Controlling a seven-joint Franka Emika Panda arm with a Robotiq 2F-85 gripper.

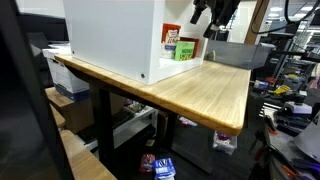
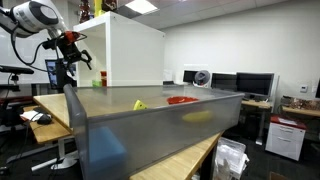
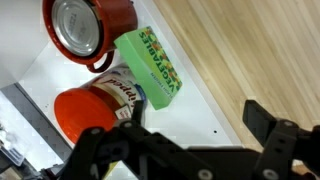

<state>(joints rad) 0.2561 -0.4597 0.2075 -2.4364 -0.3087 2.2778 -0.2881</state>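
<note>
My gripper (image 3: 195,113) is open, and between its black fingers (image 3: 258,118) I see only the white shelf floor and the edge of the wooden table (image 3: 250,50). Just beyond the fingers lie a green box (image 3: 150,65), a red pot (image 3: 85,30) with a silver tin can inside it and a jar with an orange lid and a brown and white label (image 3: 122,90). In both exterior views the gripper (image 1: 205,18) (image 2: 72,52) hangs above the table, beside the open side of a white cabinet (image 1: 110,35). The green box (image 1: 185,52) stands at that opening.
The white cabinet (image 2: 130,50) takes up much of the wooden table (image 1: 215,90). A large grey bin (image 2: 160,135) fills the foreground in an exterior view, with a yellow item (image 2: 139,104) and a red item (image 2: 182,100) inside it. Desks with monitors (image 2: 250,85) and clutter surround the table.
</note>
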